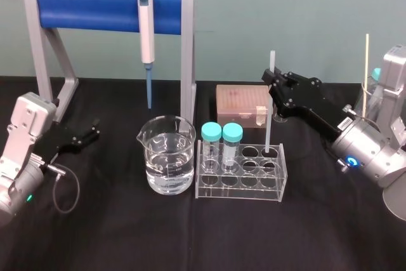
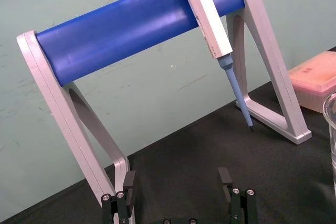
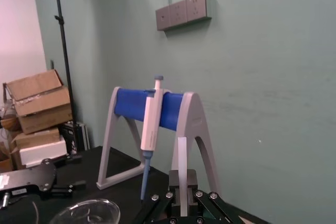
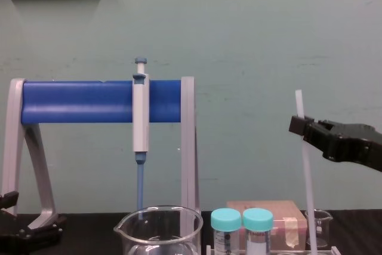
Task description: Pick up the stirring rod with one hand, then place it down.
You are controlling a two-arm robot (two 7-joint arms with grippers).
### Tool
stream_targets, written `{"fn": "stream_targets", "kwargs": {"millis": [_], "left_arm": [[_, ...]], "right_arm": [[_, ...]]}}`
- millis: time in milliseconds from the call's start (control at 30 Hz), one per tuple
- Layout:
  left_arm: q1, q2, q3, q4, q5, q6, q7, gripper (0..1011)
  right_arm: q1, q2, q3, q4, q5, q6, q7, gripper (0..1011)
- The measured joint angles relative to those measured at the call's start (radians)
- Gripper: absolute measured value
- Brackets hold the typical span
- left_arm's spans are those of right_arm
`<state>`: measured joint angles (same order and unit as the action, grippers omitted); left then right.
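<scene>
The stirring rod [image 1: 268, 125] is a thin white stick standing nearly upright. My right gripper [image 1: 271, 83] is shut on its upper part, with a short end sticking out above the jaws. Its lower end reaches into a back right hole of the clear tube rack [image 1: 240, 182]. The chest view shows the rod [image 4: 307, 189] running down from the right gripper [image 4: 297, 125]. In the right wrist view the rod [image 3: 182, 158] sits between the pads. My left gripper [image 1: 94, 131] is parked at the left by the stand's foot, open [image 2: 177, 182] and empty.
A beaker of water [image 1: 167, 155] stands left of the rack, which holds two teal-capped tubes [image 1: 221, 134]. Behind are the pipette [image 1: 146, 26] hanging on the blue-barred stand [image 1: 89, 1] and a pink box [image 1: 241, 105]. A small beaker [image 1: 371, 99] stands at the far right.
</scene>
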<state>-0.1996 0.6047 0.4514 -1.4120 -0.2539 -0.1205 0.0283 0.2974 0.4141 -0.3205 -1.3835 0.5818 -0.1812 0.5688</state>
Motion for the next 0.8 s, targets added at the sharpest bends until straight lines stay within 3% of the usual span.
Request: {"fn": "stream_targets", "kwargs": {"millis": [800], "left_arm": [[0.0, 0.0, 0.0, 0.0, 0.0, 0.0, 0.0, 1000]], "right_arm": [[-0.001, -0.01, -0.007, 0.038, -0.009, 0.044, -0.013, 75]]}}
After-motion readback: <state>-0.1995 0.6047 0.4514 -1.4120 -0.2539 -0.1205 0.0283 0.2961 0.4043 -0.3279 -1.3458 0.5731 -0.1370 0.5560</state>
